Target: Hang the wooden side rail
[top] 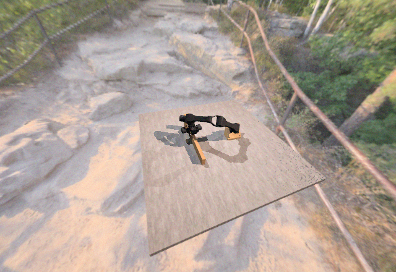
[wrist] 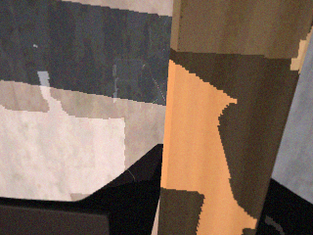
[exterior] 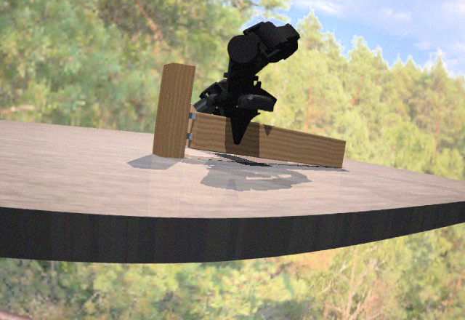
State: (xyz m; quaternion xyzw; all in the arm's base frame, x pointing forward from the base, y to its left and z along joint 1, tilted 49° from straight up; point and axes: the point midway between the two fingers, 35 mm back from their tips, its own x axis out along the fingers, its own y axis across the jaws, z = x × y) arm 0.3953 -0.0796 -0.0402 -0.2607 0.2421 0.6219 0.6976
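The wooden side rail (top: 198,151) (exterior: 304,145) (wrist: 196,142) slopes down from its hook end, raised beside the headboard post (exterior: 172,110), to its far end on the table (top: 192,205) (exterior: 67,174). The post stands upright. Two grey steel hooks, the upper hook (exterior: 192,115) and the lower hook (exterior: 189,136), show in the narrow gap between rail and post. How far they reach into the slot is hidden, as are the pins. My gripper (exterior: 237,139) (wrist: 191,154) is shut on the rail, nearer its hook end, with fingers on both sides.
The black arm (top: 201,119) reaches across from a wooden block (top: 232,135) at its base, right of the rail in the top view. In that view the arm mostly hides the post. Shadows of arm and rail lie on the table.
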